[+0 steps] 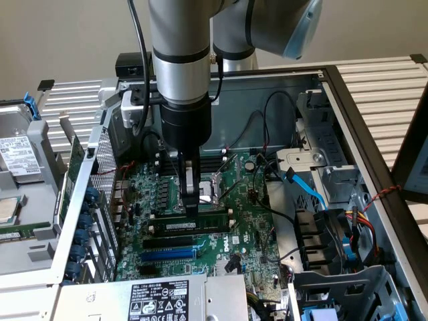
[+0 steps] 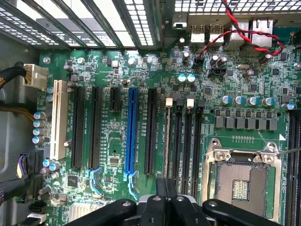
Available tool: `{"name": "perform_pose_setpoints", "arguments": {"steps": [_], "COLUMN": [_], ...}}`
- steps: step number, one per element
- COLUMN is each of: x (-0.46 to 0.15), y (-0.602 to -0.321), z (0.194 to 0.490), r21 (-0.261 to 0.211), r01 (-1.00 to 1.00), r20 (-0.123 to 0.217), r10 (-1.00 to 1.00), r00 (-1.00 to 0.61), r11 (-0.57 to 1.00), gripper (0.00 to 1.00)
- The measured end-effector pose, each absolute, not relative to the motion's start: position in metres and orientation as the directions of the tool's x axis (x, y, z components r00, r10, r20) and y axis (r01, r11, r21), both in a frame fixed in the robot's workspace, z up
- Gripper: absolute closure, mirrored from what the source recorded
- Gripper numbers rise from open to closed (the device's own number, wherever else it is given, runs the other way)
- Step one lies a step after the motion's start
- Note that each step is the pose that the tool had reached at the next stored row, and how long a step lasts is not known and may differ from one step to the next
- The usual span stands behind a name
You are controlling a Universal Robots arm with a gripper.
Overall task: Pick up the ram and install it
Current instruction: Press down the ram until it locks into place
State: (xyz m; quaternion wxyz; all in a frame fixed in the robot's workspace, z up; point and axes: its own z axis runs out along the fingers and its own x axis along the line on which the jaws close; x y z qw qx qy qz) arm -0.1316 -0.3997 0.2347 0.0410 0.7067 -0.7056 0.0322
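Our hand [image 1: 191,212] is clenched, pressing the ram [image 1: 194,226]; we judge it light, stiff, fragile, best held by its edges.

1. Even, soft light fills the exterior view; the arm [image 1: 179,60] shades the motherboard [image 1: 200,221].
2. Wrist view: bright glare through the vent grille [image 2: 141,19].
3. The gripper [image 2: 165,207] is dark and blurred.

Quick count on this board: one blue expansion slot [image 2: 131,131], one white PCI slot [image 2: 58,118], four black expansion slots [image 2: 77,127], and one empty CPU socket [image 2: 240,181]. There are more than four memory slots [image 2: 186,141], and one ram [image 1: 194,226] stick sits in them. One red-and-black twisted wire pair [image 2: 244,33] too.
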Motion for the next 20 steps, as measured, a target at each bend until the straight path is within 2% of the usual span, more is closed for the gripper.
{"name": "perform_pose_setpoints", "arguments": {"steps": [20], "x": [-0.1315], "y": [-0.4002], "z": [0.2298], "r21": [0.014], "r01": [-1.0], "r20": [0.103], "r10": [-0.995], "r00": [0.003], "r11": [-0.001], "gripper": [0.9]}}
